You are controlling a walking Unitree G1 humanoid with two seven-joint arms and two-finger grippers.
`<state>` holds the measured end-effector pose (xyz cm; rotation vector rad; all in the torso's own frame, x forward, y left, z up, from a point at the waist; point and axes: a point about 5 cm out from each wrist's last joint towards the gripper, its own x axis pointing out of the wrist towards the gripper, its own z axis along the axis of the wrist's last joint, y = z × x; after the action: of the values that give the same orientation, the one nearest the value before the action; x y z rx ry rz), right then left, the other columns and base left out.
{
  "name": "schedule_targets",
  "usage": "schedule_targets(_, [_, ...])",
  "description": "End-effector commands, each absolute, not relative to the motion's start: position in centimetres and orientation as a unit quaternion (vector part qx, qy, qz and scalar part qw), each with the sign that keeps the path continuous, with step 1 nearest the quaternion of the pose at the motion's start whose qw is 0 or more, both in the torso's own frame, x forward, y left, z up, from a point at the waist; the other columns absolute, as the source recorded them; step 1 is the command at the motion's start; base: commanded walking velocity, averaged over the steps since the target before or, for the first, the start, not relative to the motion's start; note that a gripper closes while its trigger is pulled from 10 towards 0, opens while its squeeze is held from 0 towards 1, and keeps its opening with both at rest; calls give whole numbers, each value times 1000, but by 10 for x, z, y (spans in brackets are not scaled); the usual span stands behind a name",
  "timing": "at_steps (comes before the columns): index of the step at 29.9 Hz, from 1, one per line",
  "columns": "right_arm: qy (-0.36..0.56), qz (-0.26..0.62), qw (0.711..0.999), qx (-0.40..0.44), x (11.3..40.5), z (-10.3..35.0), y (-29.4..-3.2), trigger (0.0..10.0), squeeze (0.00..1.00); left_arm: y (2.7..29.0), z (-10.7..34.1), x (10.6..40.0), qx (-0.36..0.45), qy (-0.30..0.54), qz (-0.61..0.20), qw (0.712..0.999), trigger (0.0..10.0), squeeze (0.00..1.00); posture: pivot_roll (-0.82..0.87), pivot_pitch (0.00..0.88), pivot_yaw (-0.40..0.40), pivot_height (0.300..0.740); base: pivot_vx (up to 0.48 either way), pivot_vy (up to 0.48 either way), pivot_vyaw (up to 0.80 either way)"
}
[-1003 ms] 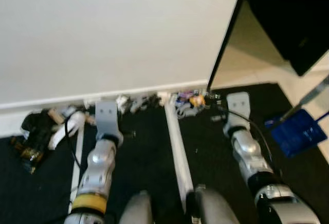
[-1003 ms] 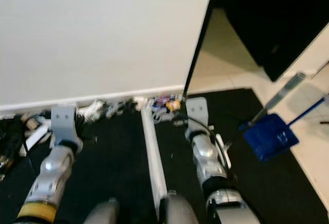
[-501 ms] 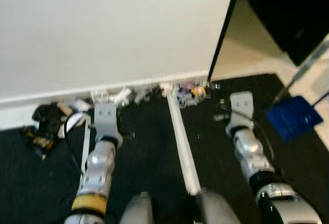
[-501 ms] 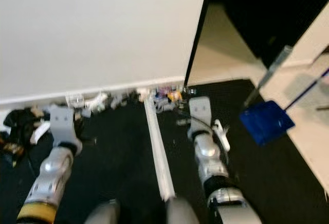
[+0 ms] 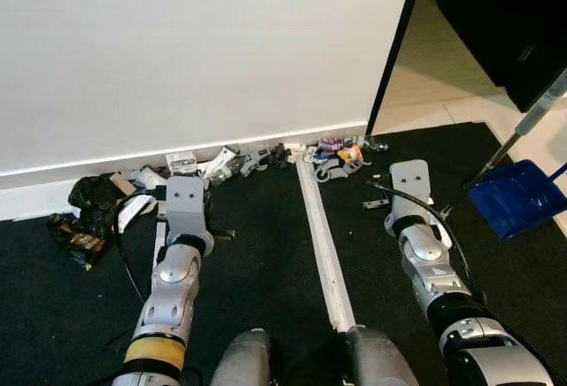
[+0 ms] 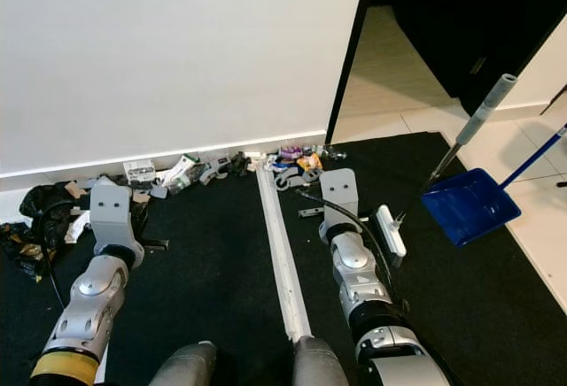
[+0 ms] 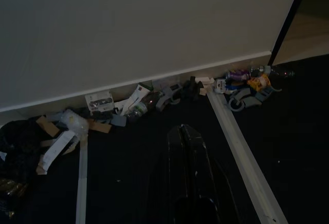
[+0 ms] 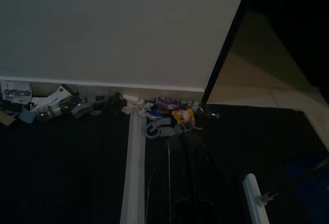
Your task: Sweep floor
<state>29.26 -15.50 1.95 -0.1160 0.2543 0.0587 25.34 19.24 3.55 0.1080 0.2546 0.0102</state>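
Mixed litter (image 5: 332, 151) of wrappers, a small bottle and grey scraps lies along the white baseboard, on black flooring. More of the litter (image 5: 217, 163) spreads to the left. A broom leans at the right, its white head (image 6: 391, 229) on the floor beside my right forearm and its grey handle (image 6: 483, 116) slanting up. Next to it stands a blue dustpan (image 6: 468, 204). Both arms reach forward towards the wall, high above the floor. My left gripper (image 7: 182, 130) is shut and empty, short of the litter. My right gripper (image 8: 180, 137) is shut, well away from an orange wrapper (image 8: 183, 115).
A long white strip (image 5: 321, 235) runs on the floor from the baseboard back between my feet. A thinner strip (image 5: 159, 237) lies by the left arm. A black bag (image 5: 91, 193) with scraps sits at far left. A dark doorway (image 5: 461, 41) opens at right, onto pale tiles.
The whole picture has shifted and sharpened as the camera moved. Arms, litter, broom and dustpan keep their places relative to each other.
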Motion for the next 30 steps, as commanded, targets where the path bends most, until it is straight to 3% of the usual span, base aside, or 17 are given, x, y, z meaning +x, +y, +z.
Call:
schedule_targets(1, [129, 27, 990, -56, 291, 18, -156, 10000, 0, 194, 35, 251, 62, 129, 3, 990, 10000, 0, 41, 11, -8, 740, 0, -300, 0])
schedule_targets(30, [129, 26, 990, -55, 290, 18, -156, 10000, 0, 194, 34, 251, 59, 133, 6, 989, 10000, 0, 36, 14, -8, 740, 0, -348, 0])
